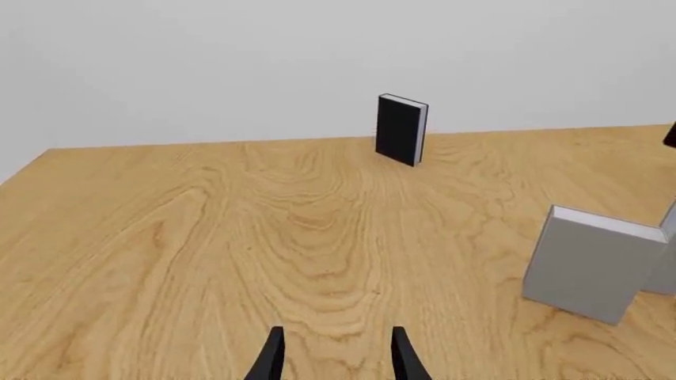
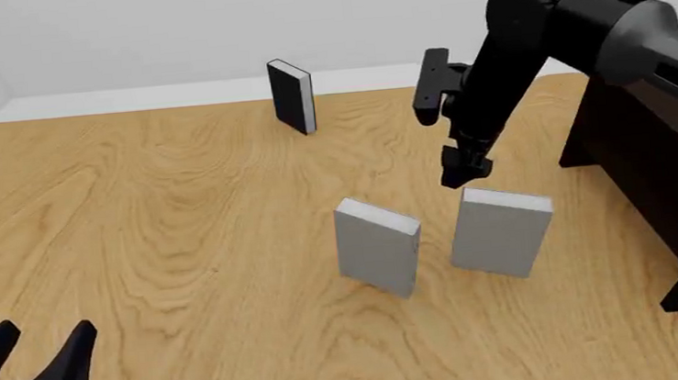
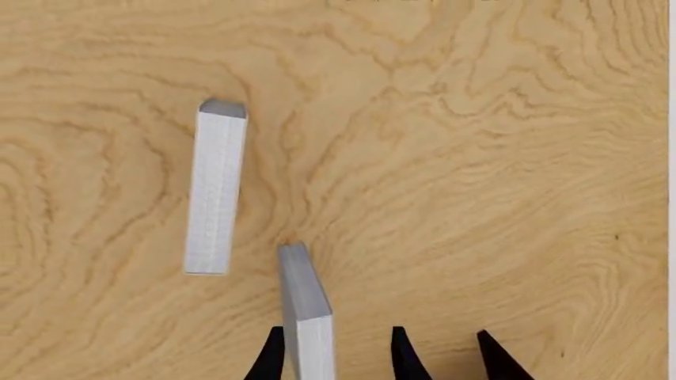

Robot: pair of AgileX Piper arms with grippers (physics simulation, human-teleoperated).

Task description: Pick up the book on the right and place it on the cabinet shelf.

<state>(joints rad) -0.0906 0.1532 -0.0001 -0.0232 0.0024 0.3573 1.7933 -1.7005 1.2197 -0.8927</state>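
Note:
Two near-identical light-grey books stand upright mid-table. The book on the right (image 2: 500,233) has my right gripper (image 2: 463,175) pointing straight down just above its top edge, open and empty. In the right wrist view this book (image 3: 306,305) lies between the open fingertips (image 3: 401,355), close to one of them. The dark brown cabinet (image 2: 663,171) stands at the right table edge; its shelf recess does not show. My left gripper (image 2: 35,364) is open and empty near the front left corner, and it also shows in the left wrist view (image 1: 336,360).
The other grey book (image 2: 379,246) stands just left of the target; it also shows from above (image 3: 217,186) and in the left wrist view (image 1: 591,261). A thin black book (image 2: 291,96) stands upright at the far edge of the wooden table (image 2: 132,217).

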